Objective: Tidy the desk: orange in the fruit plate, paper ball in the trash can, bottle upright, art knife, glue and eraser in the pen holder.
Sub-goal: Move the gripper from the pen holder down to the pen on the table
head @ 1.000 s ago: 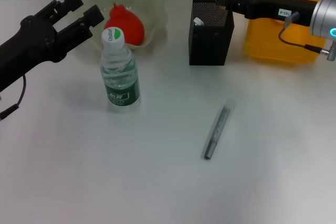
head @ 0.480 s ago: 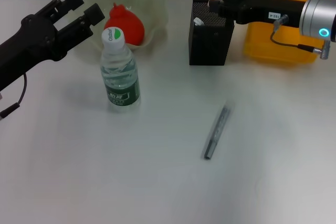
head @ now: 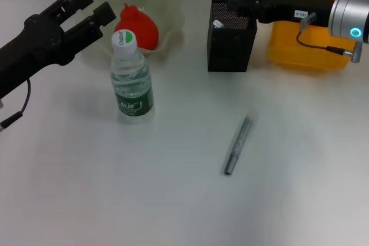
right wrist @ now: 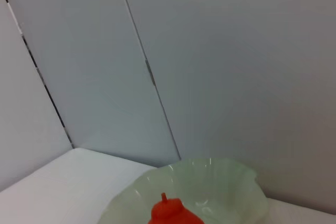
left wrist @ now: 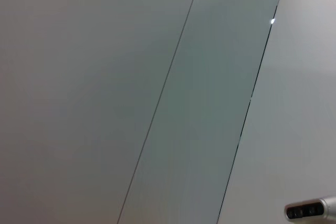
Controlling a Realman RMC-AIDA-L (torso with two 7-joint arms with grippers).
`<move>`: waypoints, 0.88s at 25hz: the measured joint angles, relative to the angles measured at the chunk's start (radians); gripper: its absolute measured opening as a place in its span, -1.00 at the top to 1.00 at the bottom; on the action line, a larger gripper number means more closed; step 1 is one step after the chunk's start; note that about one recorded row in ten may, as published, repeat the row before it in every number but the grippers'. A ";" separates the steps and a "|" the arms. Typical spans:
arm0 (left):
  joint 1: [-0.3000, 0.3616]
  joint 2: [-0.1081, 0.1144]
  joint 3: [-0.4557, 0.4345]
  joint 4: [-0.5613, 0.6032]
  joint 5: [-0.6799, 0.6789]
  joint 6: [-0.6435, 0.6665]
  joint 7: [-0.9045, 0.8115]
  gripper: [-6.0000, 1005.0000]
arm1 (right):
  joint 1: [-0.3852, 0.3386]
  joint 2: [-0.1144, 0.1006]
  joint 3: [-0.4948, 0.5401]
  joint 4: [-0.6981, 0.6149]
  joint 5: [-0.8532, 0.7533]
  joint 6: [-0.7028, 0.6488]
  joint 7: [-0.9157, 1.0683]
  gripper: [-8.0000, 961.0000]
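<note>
Setting: indoor lab or office test bench. Evidence: plain white counter (head: 173,211) with a staged desk-tidying layout. On it stand a square black metal-mesh pen holder (head: 230,41), a bright yellow plastic trash can (head: 314,33), a translucent pale-green fruit plate with wavy rim (head: 167,4) and a small clear water bottle with green label (head: 131,79). A slim grey pen-like tool (head: 238,145) lies flat. Background in both wrist views: smooth grey-white wall panels (right wrist: 210,66) divided by thin dark seams, no decoration. Two black robot arms reach in over the counter.
</note>
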 joint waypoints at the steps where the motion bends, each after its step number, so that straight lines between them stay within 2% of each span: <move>1: 0.000 0.000 0.000 0.000 0.000 0.000 -0.002 -0.47 | 0.000 0.000 0.000 -0.006 0.000 -0.004 0.015 -0.18; 4: -0.001 0.000 0.000 0.000 0.000 0.000 -0.005 -0.47 | -0.005 0.000 -0.002 -0.044 -0.006 -0.044 0.098 -0.19; 7: -0.002 0.000 0.000 0.000 0.000 0.000 -0.006 -0.47 | -0.028 -0.002 -0.038 -0.156 -0.021 -0.118 0.251 -0.19; 13: -0.015 0.002 0.000 0.001 0.000 -0.010 -0.019 -0.47 | -0.090 -0.031 -0.165 -0.549 -0.148 -0.313 0.700 -0.18; 17: -0.022 0.002 0.000 0.002 0.000 -0.022 -0.020 -0.47 | -0.073 -0.032 -0.188 -0.691 -0.285 -0.468 0.922 -0.18; 22: -0.019 0.003 -0.010 -0.001 0.001 -0.033 -0.026 -0.47 | -0.024 -0.025 -0.261 -0.737 -0.422 -0.601 1.112 -0.17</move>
